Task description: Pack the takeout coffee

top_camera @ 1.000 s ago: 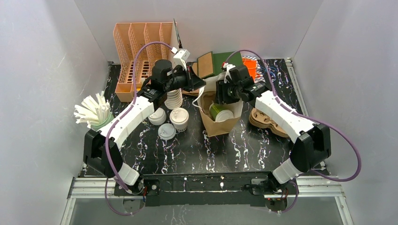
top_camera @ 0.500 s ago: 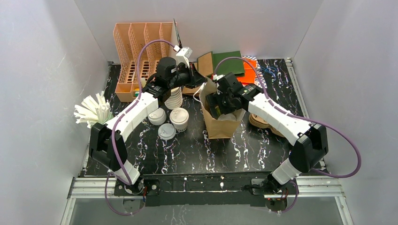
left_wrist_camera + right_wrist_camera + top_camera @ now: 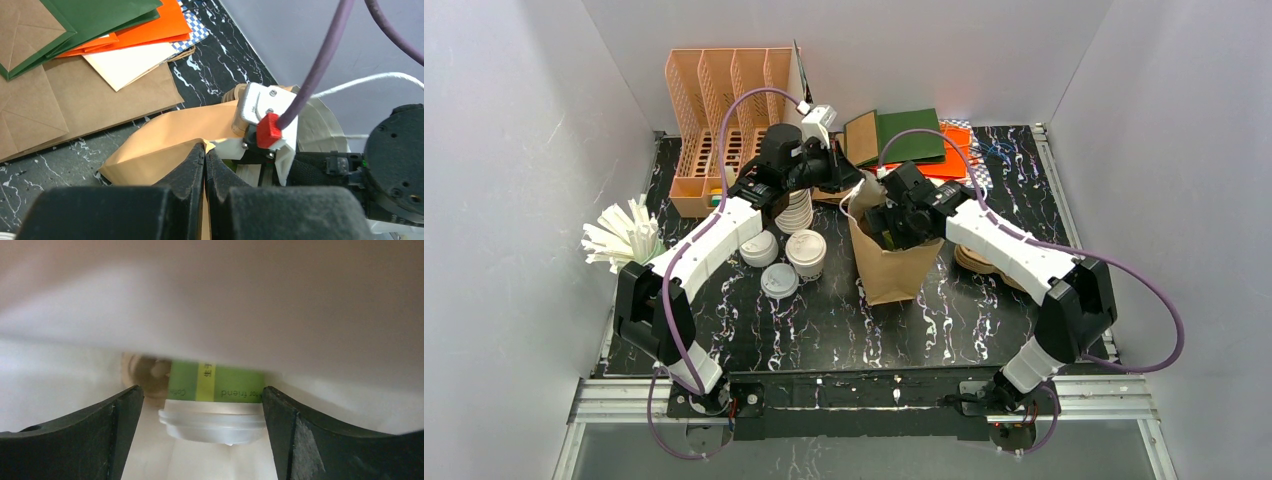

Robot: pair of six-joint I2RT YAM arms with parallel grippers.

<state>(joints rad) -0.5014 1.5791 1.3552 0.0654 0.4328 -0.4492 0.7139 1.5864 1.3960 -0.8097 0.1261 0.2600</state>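
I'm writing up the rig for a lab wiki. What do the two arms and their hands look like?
Both the left arm and right arm have white link shells joined by black joint housings. A purple cable loops along each from base to wrist. The left hand and right hand have matte black fingers. A white bracket at the right wrist takes a red plug.

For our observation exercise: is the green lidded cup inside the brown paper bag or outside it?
Inside. The right wrist view shows the green cup enclosed by the paper bag, between fingers of the open right gripper.
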